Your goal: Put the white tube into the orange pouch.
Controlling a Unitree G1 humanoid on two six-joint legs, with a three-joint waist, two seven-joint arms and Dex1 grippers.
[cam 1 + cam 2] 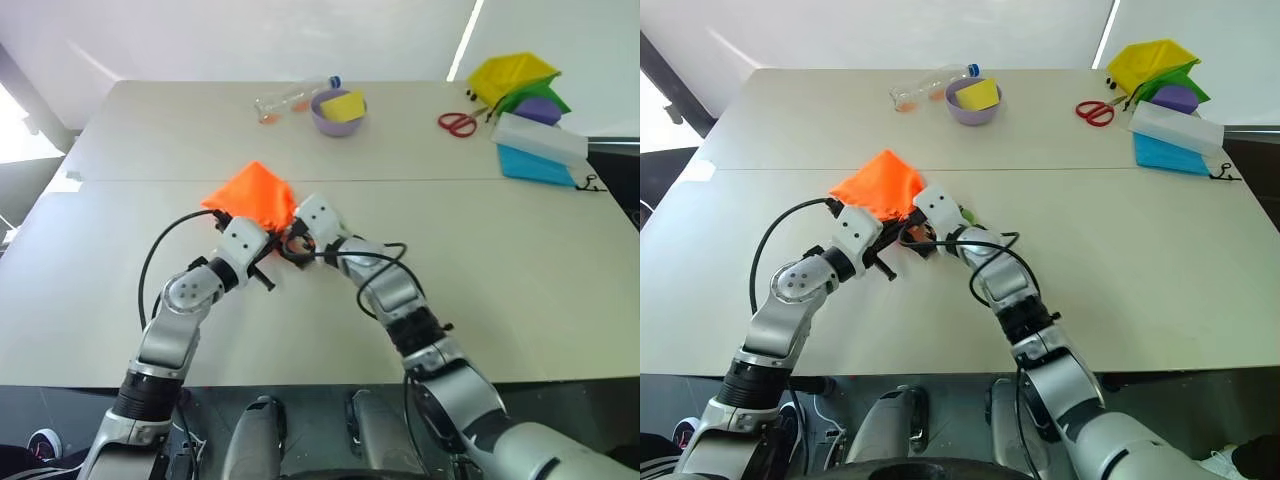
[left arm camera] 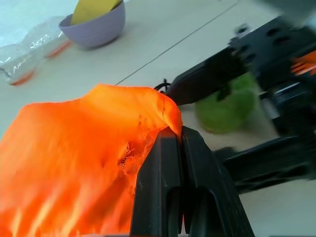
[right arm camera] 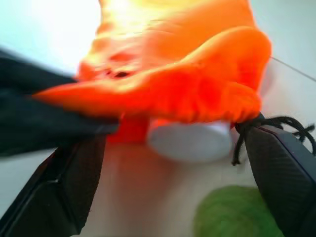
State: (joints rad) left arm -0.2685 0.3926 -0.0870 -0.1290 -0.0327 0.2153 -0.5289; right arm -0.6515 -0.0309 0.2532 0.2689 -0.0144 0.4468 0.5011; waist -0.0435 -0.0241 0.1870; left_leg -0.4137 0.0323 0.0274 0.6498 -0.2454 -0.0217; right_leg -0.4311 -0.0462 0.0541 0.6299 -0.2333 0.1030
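White tube [image 3: 190,140] lying with its round end poking out of the orange pouch [image 1: 255,195] mouth, near the middle of the table [image 1: 520,270]. Left gripper [image 2: 177,140] reaching in level from the near left, clenched on the pouch's rim and holding the fabric lifted. Right gripper [image 3: 173,192] angled in from the near right, pointing slightly down at the opening, fingers [image 3: 284,168] spread wide either side of the tube end, gripping nothing; dark cord [image 3: 269,126] draped by one finger. Round green object just beside. Broad bare tabletop to the right; bowl [image 1: 338,110], clear bottle [image 1: 290,98] and scissors [image 1: 458,123] well apart at the far edge.
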